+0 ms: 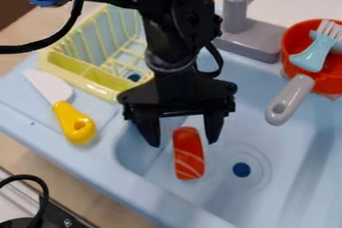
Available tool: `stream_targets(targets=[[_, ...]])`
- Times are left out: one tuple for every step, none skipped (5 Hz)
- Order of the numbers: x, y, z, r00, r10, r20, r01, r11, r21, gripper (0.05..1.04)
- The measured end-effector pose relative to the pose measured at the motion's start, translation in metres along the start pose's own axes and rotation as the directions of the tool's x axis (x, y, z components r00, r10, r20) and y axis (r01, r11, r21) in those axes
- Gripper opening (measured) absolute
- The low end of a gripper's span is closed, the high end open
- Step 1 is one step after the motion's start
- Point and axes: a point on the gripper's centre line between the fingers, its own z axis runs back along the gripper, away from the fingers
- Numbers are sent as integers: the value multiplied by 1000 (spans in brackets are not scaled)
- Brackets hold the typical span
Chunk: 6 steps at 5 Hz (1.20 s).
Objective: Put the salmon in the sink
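The black gripper (184, 143) hangs down over the left part of the sink basin, its two fingers spread wide and open. Between and just below the fingertips is the orange-red salmon (189, 154) with pale stripes, a gap showing on either side of it. It appears inside the light blue sink (217, 194), left of the dark blue drain, its long side running roughly up and down in the view. The gripper partly hides the basin's far side.
A yellow dish rack (107, 79) stands behind on the left, with a yellow-handled knife (75, 123) before it. A grey faucet (250, 34) rises at the back. On the right, an orange-red pan (294, 62) with a grey handle holds a light blue fork-like utensil (312, 56).
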Motion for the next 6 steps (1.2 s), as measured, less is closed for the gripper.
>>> stream_targets(targets=[[6,2,14,999,25,24,-26,999,26,991],[14,7,30,997,51,54,-54,997,57,991],[24,8,39,994,78,70,-82,995,54,992],[34,5,44,997,32,68,-36,997,66,991],[50,4,48,996,-83,46,79,995,67,991],[65,3,58,975,-214,54,213,977,26,991]])
